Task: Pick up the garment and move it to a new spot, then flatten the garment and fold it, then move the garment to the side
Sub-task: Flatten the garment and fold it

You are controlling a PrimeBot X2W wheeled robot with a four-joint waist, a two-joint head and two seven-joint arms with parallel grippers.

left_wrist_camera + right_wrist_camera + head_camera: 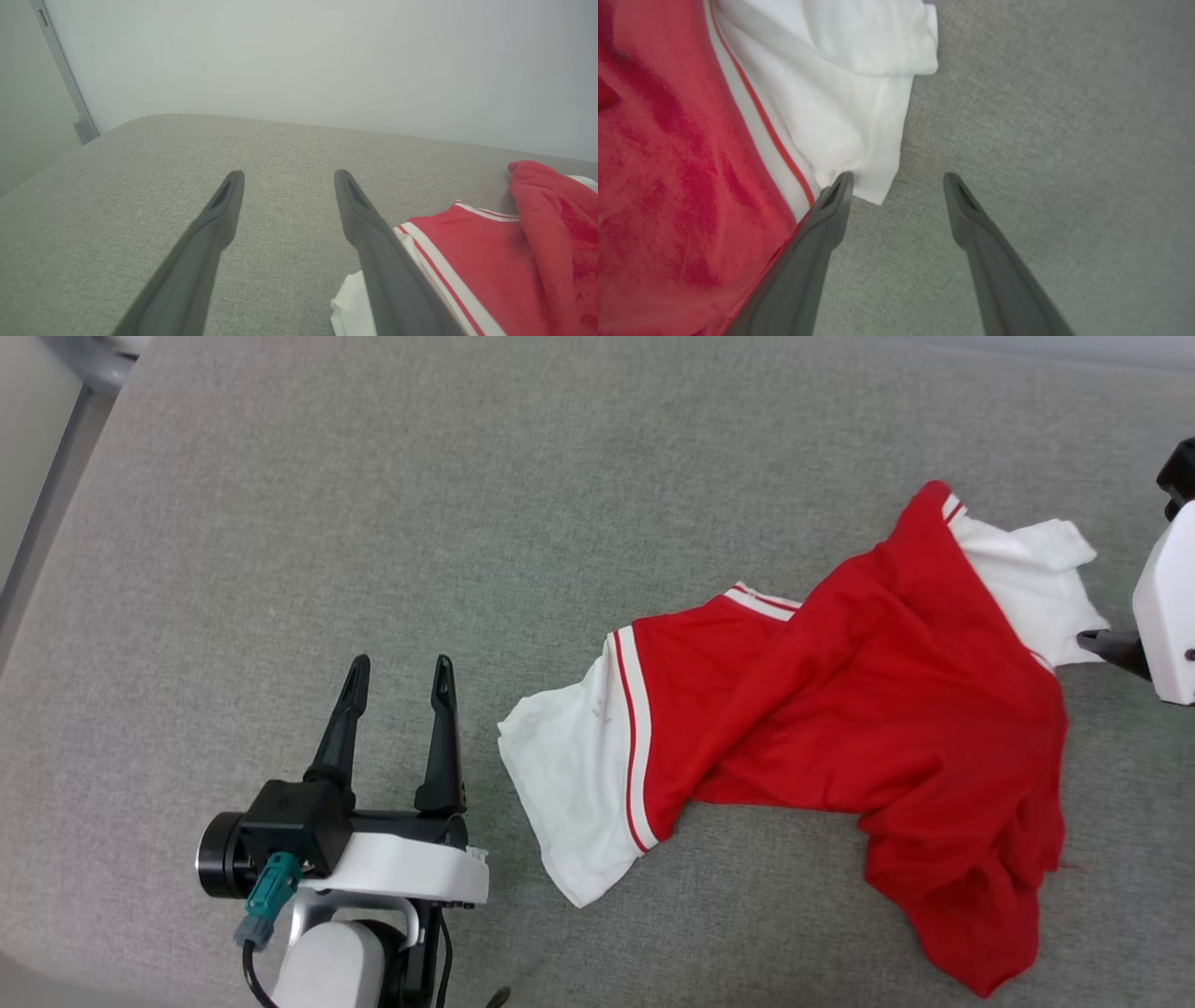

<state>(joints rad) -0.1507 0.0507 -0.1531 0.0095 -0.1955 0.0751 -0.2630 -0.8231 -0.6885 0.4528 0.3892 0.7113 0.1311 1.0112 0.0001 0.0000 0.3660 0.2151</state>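
Note:
The garment (868, 709), a red jersey T-shirt with white sleeves and red-white striped trim, lies crumpled and twisted on the grey cushion, right of centre. My left gripper (400, 672) stands open and empty at the lower left, a short way left of the near white sleeve (569, 784). In the left wrist view the garment (472, 242) lies just right of the open left gripper (288, 179). At the right edge, one dark fingertip (1092, 639) of my right gripper hovers above the edge of the far white sleeve. In the right wrist view the right gripper (899, 184) is open, its left fingertip at the white sleeve's (840, 93) corner.
The grey fabric cushion (373, 523) stretches wide to the left and behind the garment. A pale wall (327, 56) rises behind the cushion, with a grey vertical rail (65, 74) at the far left. The cushion's left edge (56, 513) drops off beside that rail.

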